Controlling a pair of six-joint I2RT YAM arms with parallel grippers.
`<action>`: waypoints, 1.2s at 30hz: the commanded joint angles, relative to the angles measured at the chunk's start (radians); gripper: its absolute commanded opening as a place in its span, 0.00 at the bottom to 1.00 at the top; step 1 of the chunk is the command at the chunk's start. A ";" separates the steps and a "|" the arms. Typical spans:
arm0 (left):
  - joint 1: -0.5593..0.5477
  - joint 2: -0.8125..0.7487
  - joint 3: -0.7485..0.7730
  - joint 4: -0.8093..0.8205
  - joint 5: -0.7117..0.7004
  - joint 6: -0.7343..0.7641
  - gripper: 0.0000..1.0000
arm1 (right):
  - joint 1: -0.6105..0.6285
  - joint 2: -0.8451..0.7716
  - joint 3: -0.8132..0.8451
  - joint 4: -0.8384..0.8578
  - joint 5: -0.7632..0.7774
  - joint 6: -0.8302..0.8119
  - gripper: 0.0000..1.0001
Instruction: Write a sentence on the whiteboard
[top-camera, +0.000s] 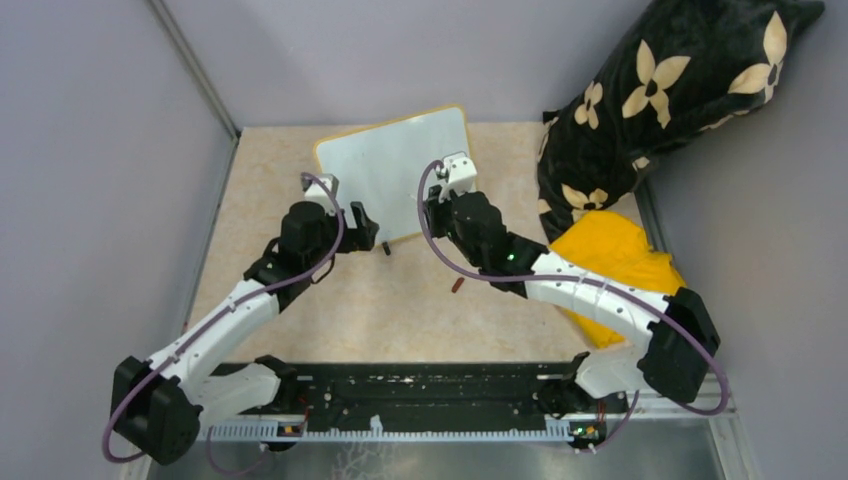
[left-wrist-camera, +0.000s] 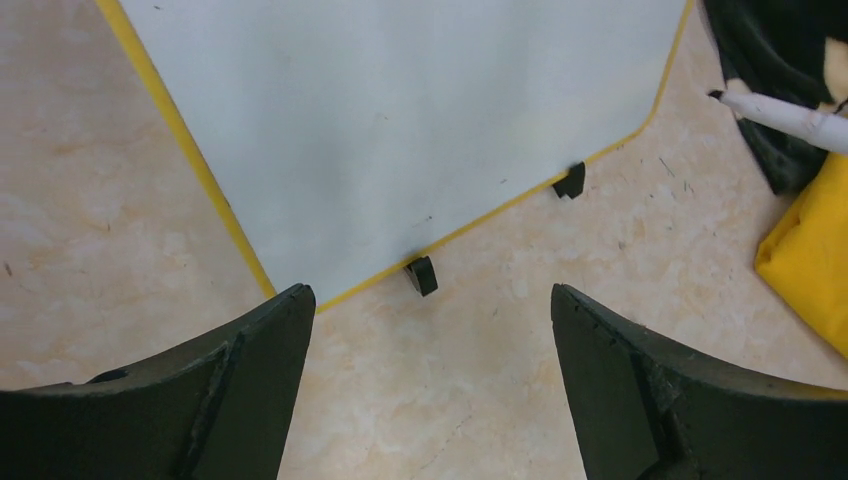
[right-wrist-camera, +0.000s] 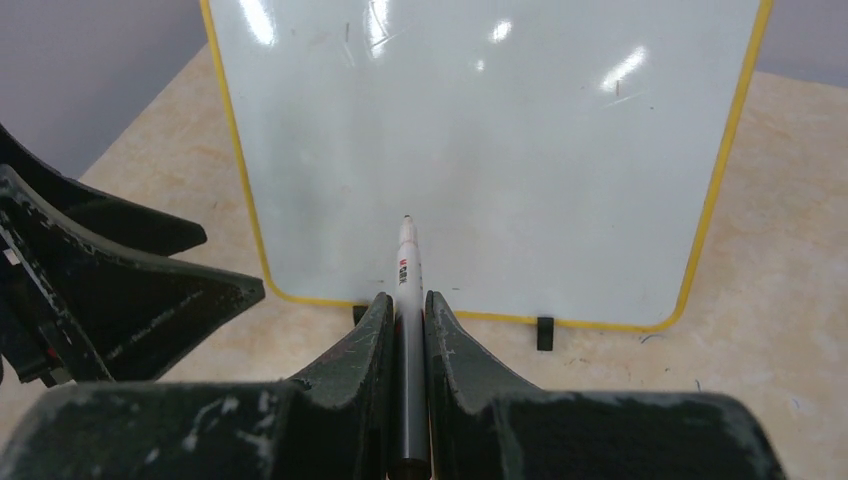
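Right claw (right-wrist-camera: 405, 305) pinches a marker (right-wrist-camera: 406, 265) facing the whiteboard (right-wrist-camera: 500, 150).
The whiteboard stands on black feet at the bench's (top-camera: 400, 300) far middle; the marker's tip points at it. The left claw (left-wrist-camera: 430, 292) gapes wide near its lower edge.

Yellow-framed whiteboard (top-camera: 385, 175), rounded corners, glossy white face, standing tilted back

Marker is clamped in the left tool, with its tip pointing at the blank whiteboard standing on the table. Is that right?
Not quite. The marker is clamped in the right tool, not the left, as the right wrist view shows. The left tool is open and empty. The rest holds: the tip points at the blank whiteboard standing on the table.
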 joint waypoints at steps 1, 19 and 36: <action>0.050 0.054 0.043 -0.021 0.120 -0.076 0.92 | 0.007 -0.042 -0.023 0.075 0.107 -0.008 0.00; 0.458 -0.033 -0.127 0.293 0.511 -0.253 0.98 | 0.007 -0.190 -0.188 0.176 -0.016 0.102 0.00; 0.443 -0.087 -0.073 0.240 0.135 0.074 0.99 | 0.008 -0.337 -0.240 0.125 -0.017 0.114 0.00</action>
